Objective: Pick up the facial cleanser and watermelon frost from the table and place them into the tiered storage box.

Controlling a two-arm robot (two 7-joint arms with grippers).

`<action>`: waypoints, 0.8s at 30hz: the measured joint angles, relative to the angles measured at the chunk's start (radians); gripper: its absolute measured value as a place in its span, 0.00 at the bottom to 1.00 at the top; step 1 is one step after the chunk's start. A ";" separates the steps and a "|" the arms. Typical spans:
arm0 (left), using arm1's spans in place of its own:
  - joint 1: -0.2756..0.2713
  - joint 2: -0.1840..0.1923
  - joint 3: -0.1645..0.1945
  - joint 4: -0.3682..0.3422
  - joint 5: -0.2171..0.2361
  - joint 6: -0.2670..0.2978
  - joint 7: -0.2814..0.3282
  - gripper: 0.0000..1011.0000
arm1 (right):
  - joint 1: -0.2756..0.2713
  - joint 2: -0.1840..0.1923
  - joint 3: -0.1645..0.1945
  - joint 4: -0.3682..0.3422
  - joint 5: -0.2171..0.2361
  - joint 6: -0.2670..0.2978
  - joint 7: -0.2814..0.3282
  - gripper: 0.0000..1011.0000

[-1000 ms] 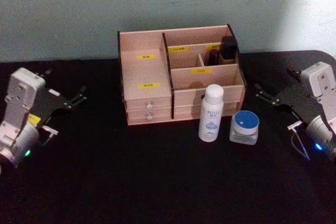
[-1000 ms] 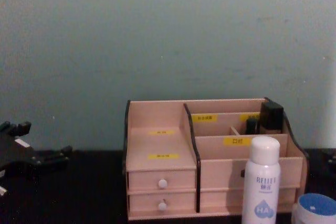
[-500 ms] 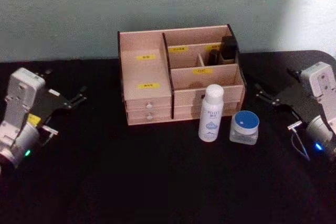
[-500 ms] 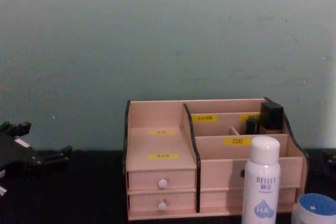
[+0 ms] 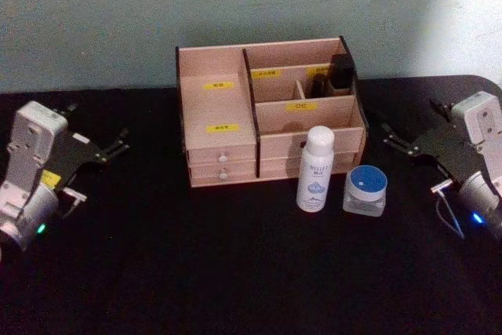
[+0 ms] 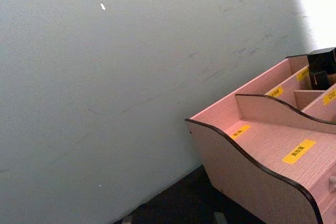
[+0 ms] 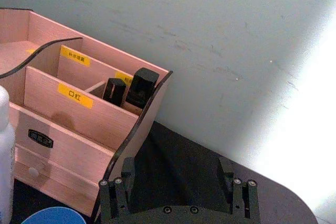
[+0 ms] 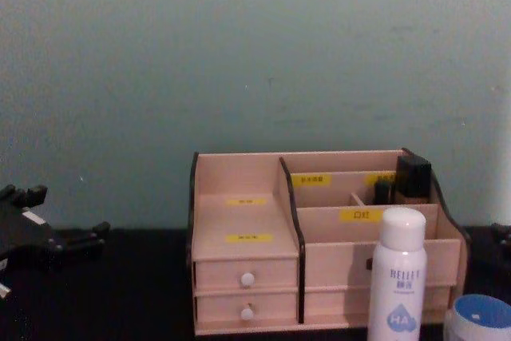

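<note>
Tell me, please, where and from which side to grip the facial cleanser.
Its straight body under the cap, probably from the right. The facial cleanser stands upright, the watermelon frost sits low on its right and the tiered storage box behind, so the right gripper can pass above it.

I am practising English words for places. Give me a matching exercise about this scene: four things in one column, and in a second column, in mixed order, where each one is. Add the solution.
Things:
1. facial cleanser
2. watermelon frost
3. tiered storage box
4. left gripper

Places:
A. at the left side of the table, open, holding nothing
B. at the back of the table, behind both containers
C. upright, in front of the box's right half
D. on the table, just right of the cleanser

Pairs: 1-C, 2-D, 3-B, 4-A
</note>
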 joint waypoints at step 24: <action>0.000 0.000 0.000 0.000 0.000 0.000 0.000 0.99 | -0.212 0.074 0.146 -0.226 0.110 -0.009 0.086 0.99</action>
